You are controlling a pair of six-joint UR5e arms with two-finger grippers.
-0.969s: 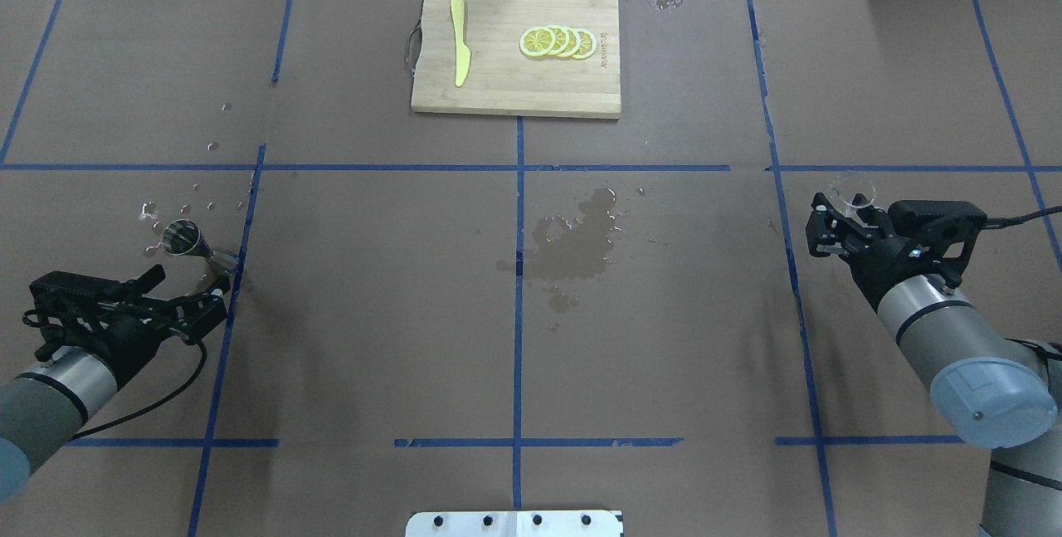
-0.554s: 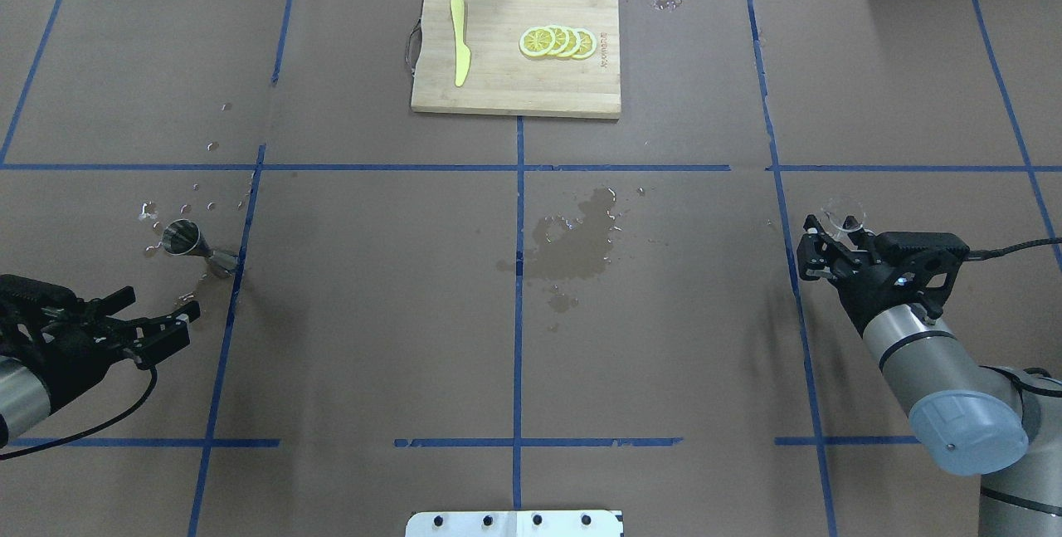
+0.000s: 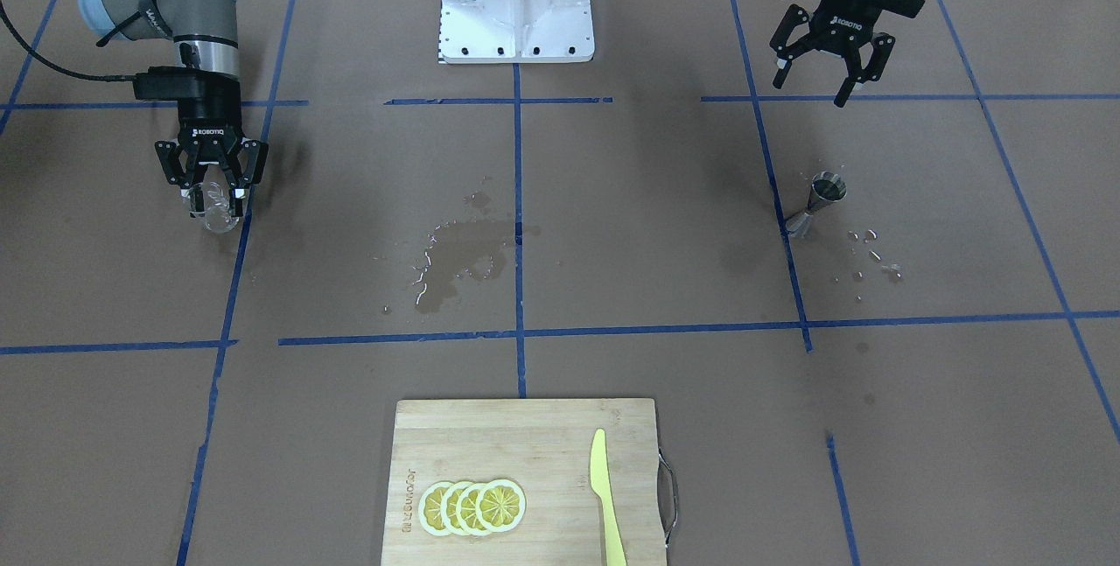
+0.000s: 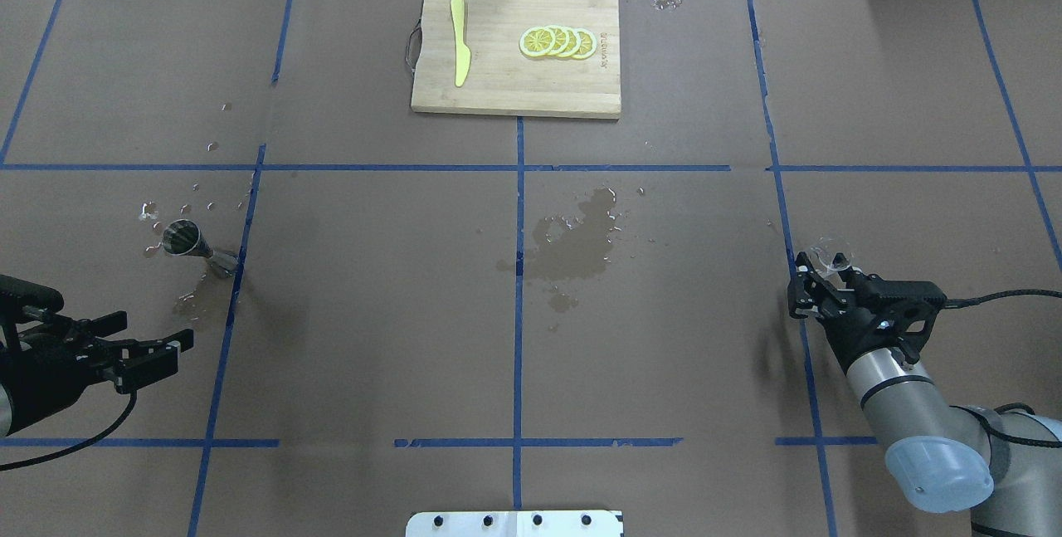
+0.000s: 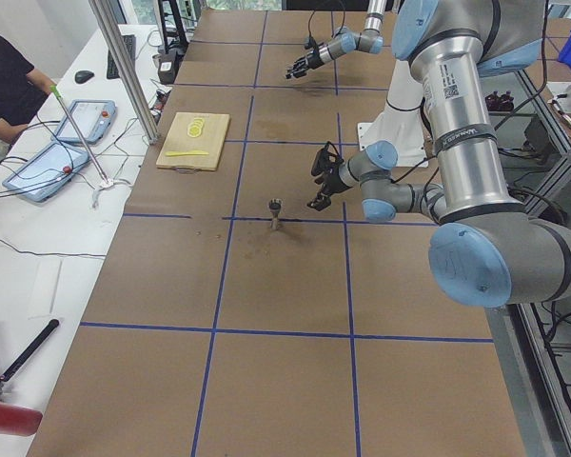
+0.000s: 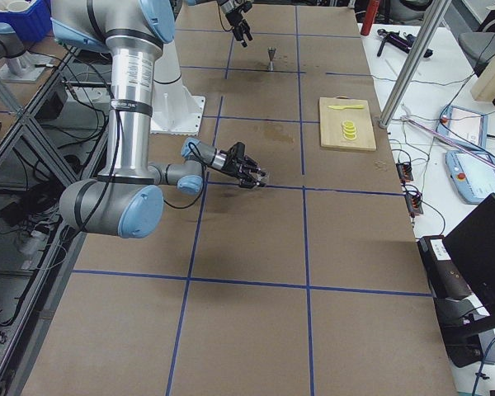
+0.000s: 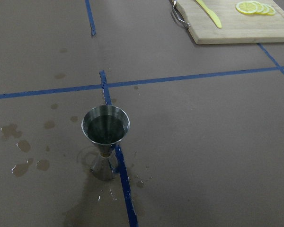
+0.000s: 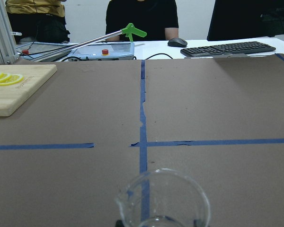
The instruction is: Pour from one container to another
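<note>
A steel jigger (image 4: 184,240) stands upright on the brown paper beside a blue tape line, seen close in the left wrist view (image 7: 105,137) and from the front (image 3: 822,199). My left gripper (image 4: 162,334) hangs open and empty well back from it, toward the robot (image 3: 814,85). On the other side, my right gripper (image 4: 824,267) is shut on a clear glass beaker (image 4: 830,253), held just above the table (image 3: 214,214). The beaker's rim and spout fill the bottom of the right wrist view (image 8: 163,198).
A wooden cutting board (image 4: 514,97) with lemon slices (image 4: 556,41) and a yellow knife (image 4: 459,39) lies at the far middle. A wet patch (image 4: 581,242) marks the table's centre; droplets (image 4: 178,209) ring the jigger. The robot's base plate (image 3: 516,6) sits between the arms.
My left gripper has drawn back from the jigger toward the robot, staying open. The right gripper has carried the beaker back toward the robot as well.
</note>
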